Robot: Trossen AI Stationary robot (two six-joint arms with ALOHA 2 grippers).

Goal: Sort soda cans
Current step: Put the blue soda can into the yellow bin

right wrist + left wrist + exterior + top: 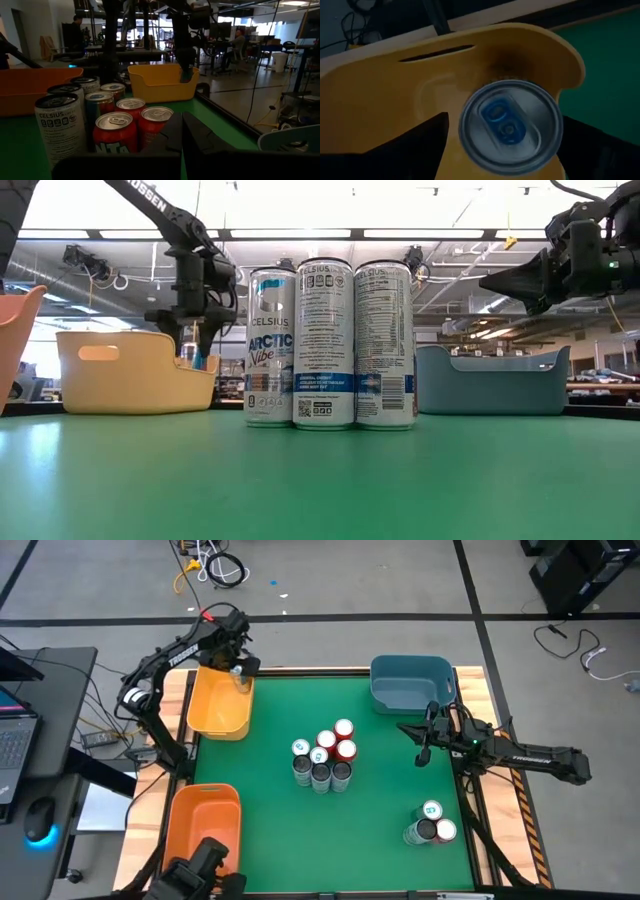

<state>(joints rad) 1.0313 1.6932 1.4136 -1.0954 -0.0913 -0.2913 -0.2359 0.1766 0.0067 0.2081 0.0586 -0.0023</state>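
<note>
Soda can (510,125) released by left gripper (238,668) over yellow bin (220,705)

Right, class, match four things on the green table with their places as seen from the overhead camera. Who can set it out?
Things:
1. yellow plastic bin
2. orange plastic bin
3. blue plastic bin
4. group of three metal cans

Places:
a. bottom right corner
b. under the left pincer, which is releasing a silver blue-tabbed can
c. bottom left corner
d. top right, beside the right pincer

Pairs: 1-b, 2-c, 3-d, 4-a
</note>
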